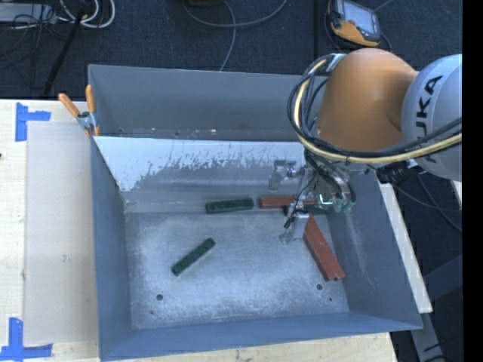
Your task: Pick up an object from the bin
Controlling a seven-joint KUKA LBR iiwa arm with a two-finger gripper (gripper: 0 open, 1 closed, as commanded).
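Camera view: looks down into the grey metal bin (226, 119); the arm comes in from the right.
Gripper (296, 216): low over the right part of the bin floor, beneath the arm's orange cover (362, 96) and looped cables (303, 130).
Gripper state: cannot tell whether it is spread or pressed together; nothing is seen pinched in it.
Long reddish-brown bar (324, 253): lies slanted on the floor at the right, its upper end right at the gripper's tip; contact cannot be judged.
Short reddish-brown piece (272, 201): just left of the gripper, near the foot of the back wall, partly hidden.
Level green bar (230, 206): next to that piece, further left.
Slanted green bar (193, 256): alone on the left-middle floor, well apart from the gripper.
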